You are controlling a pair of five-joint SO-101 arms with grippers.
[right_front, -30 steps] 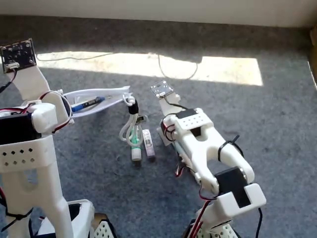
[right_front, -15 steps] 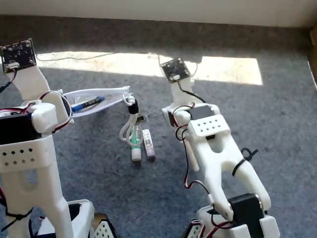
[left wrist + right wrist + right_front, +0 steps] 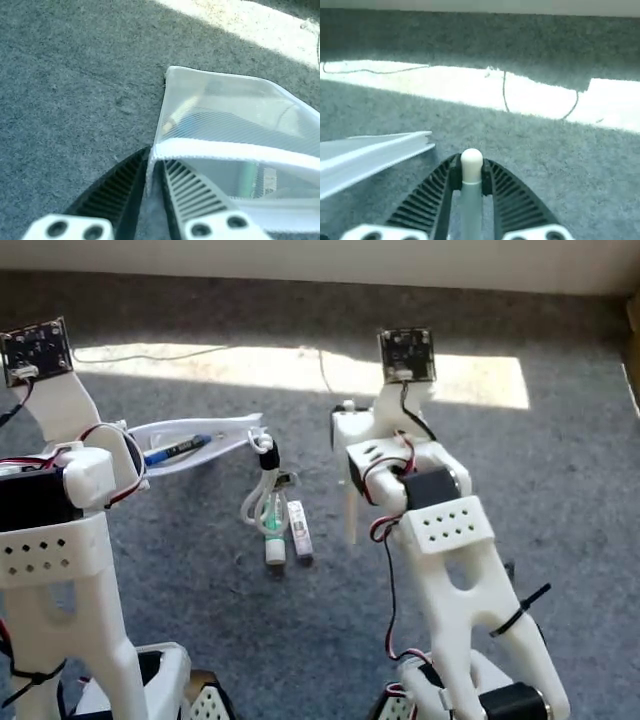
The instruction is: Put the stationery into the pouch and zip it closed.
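Left gripper (image 3: 155,157): black ribbed jaws pressed together on the corner seam of the white translucent mesh pouch (image 3: 225,125), pinching its thick white hem. The pouch hung above the grey carpet (image 3: 540,490), its mouth open upward. Its fabric was finely striped and see-through, so a blue pen (image 3: 180,449) showed inside it in the high view. A white cord loop (image 3: 262,485) trailed from the pouch's right end onto the carpet.

Right gripper (image 3: 470,161): jaws clamped on a slim pale grey-green pen with a rounded white cap (image 3: 470,200). The cap stood at my fingertips, and the barrel ran back between the jaws toward the wrist. I held this pen off the carpet, near the pouch's right end but apart from it.

Loose stationery on the carpet, just beside the cord loop: a green-and-white marker (image 3: 272,527) and a short white-and-purple stick (image 3: 299,530), side by side, almost touching, both outside the pouch. The pouch was unzipped.
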